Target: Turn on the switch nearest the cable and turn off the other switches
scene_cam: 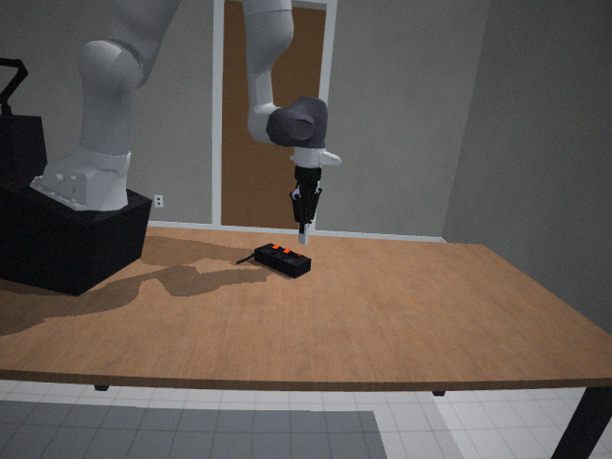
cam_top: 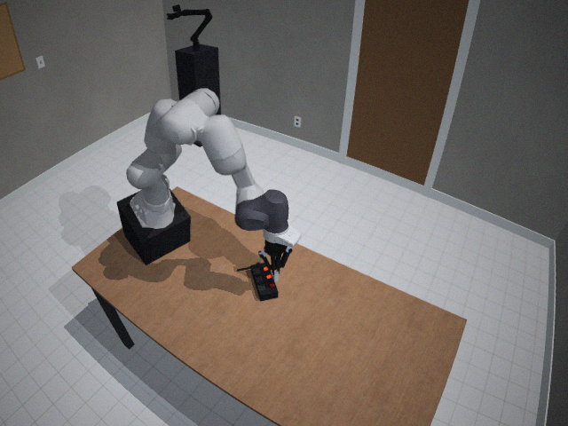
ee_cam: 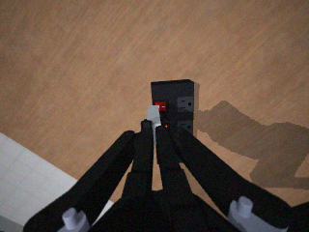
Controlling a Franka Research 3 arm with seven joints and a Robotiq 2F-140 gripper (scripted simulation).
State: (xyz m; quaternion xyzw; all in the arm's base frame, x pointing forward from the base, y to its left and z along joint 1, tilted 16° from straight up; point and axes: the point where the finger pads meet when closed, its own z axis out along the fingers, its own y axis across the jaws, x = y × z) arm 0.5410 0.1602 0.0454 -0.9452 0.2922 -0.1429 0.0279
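The black power strip [cam_top: 264, 282] lies flat on the brown table, right way up, with its cable [cam_top: 242, 268] at the end nearer the arm's base. It also shows in the exterior view [scene_cam: 282, 259] and in the wrist view [ee_cam: 173, 108]. The switch nearest the cable [scene_cam: 275, 246] and the middle switch [scene_cam: 286, 251] glow bright orange. The farthest switch [scene_cam: 297, 255] is a darker red. My gripper [scene_cam: 302, 238] is shut and empty, pointing down. Its tips [ee_cam: 154, 118] hang just above the strip's switch side near the far end. My fingers hide the near part of the strip in the wrist view.
The arm's black base block [cam_top: 153, 226] stands on the table's left end. The table's edge and the tiled floor show at the lower left of the wrist view [ee_cam: 29, 169]. A second dark arm on a pedestal [cam_top: 197, 64] stands far back by the wall.
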